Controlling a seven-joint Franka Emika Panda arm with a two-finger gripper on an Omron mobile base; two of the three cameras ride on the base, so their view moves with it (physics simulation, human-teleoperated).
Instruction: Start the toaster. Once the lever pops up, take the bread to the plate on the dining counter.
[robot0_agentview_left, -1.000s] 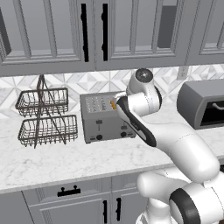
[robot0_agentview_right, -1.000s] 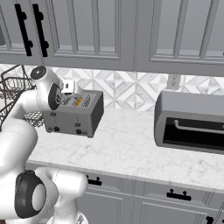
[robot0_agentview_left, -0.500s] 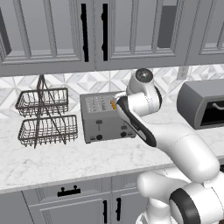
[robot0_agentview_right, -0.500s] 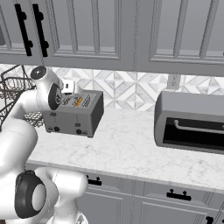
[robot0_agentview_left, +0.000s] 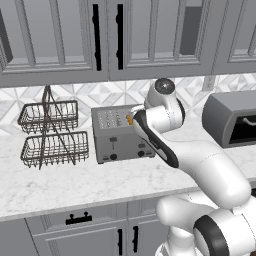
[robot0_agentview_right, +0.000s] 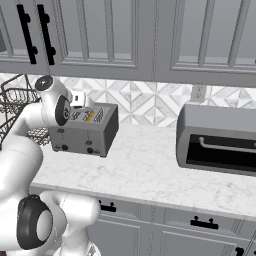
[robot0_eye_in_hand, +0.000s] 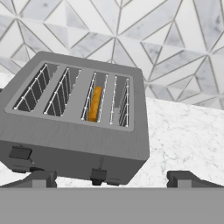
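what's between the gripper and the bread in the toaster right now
Nothing visible. In the hand view the open gripper hangs above the toaster, and the bread sits deep in the third slot, its top edge exposed between the wire guides.

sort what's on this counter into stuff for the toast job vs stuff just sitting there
For the job:
- toaster
- bread, sitting in one of the toaster's slots
- gripper, open, just above the toaster's front

Just sitting there:
- two-tier wire basket, left of the toaster
- dark-grey rounded appliance, to the right
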